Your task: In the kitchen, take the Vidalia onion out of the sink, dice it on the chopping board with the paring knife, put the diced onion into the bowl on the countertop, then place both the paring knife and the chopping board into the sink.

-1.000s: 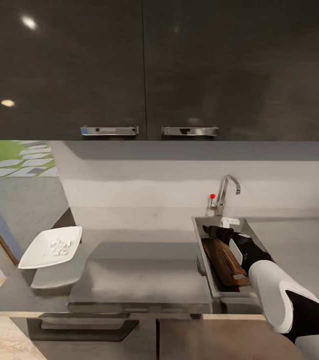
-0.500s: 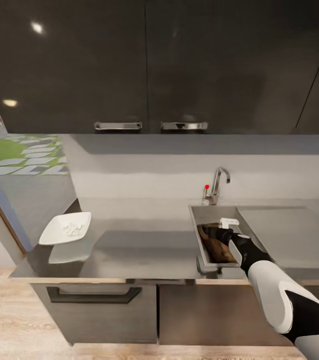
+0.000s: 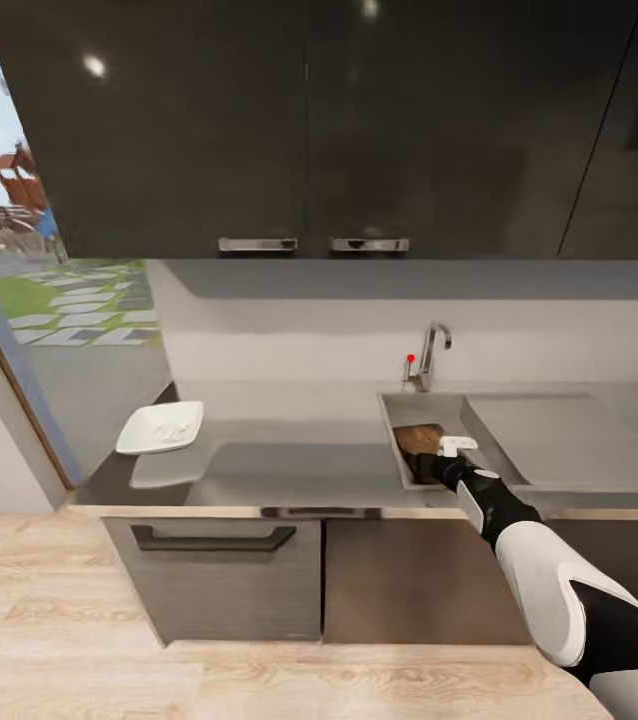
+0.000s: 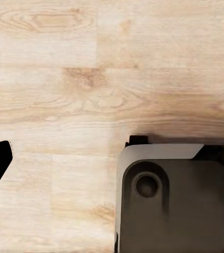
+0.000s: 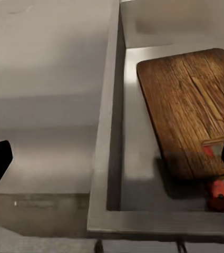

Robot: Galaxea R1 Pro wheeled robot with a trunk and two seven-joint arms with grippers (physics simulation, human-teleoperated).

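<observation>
Floor point(image 3: 49, 590): pale wood planks with visible grain and knots; the left wrist view looks straight down on them beside a grey moulded part of the robot.
Left claw point(image 4: 112, 171): one black fingertip at one edge of its wrist view and a dark sliver at the other, so it stands spread, holding nothing.
Right arm point(image 3: 559, 590): glossy white shell with black joints, reaching from low right toward the sink.
Right claw point(image 3: 429, 462): over the near edge of the sink; its black fingertips sit at opposite edges of the wrist view, spread wide, gripping nothing.
Cabinets point(image 3: 219, 570): dark grey fronts under the surface, one with a long recessed black handle.
Surface point(image 3: 289, 465): smooth grey, metallic sheen.
Sink point(image 3: 404, 408): grey stainless rectangular basin with a flat drainboard to its right.
Chopping board point(image 5: 191, 105): dark brown, grained, rounded corners, lying inside the basin.
Paring knife point(image 5: 217, 192): red handle at the board's near end, in the basin; blade unclear.
Bowl point(image 3: 162, 428): white, shallow, squarish, flared rim, on the surface's left end, small white bits inside.
Tap point(image 3: 429, 352): chrome, curved, red dot beside it, behind the basin.
Upper cupboards point(image 3: 309, 130): glossy dark doors with chrome bar handles.
</observation>
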